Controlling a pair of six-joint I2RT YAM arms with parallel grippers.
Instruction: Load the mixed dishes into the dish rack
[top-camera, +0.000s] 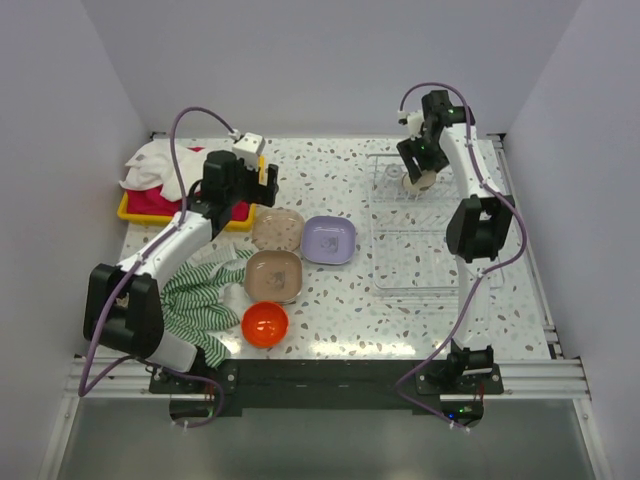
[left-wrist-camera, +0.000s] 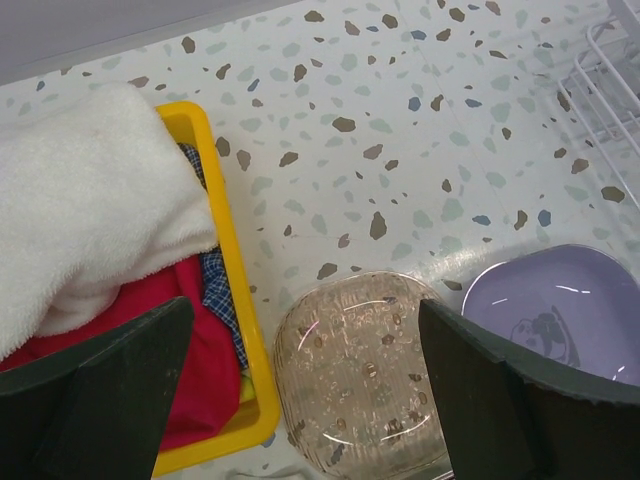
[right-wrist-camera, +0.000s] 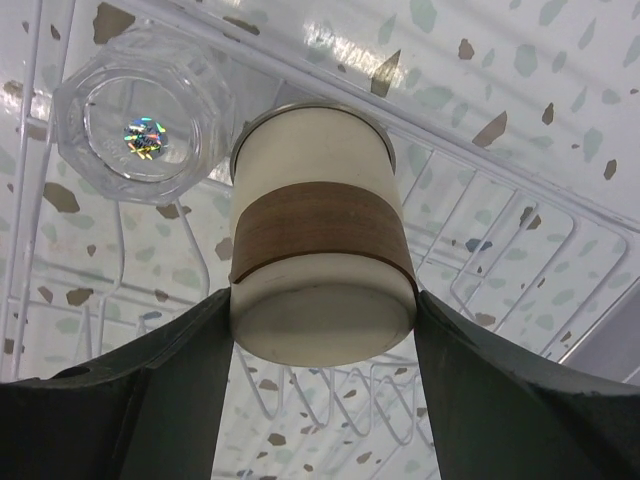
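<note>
The right gripper clamps beige cup over dish rack.

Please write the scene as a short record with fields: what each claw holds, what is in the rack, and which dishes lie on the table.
right claw: shut on the beige cup, over the dish rack
left claw: open, empty, above the far tan plate
in rack: clear glass
on table: near tan plate, lilac plate, orange bowl
other: green striped cloth, yellow tray
</note>
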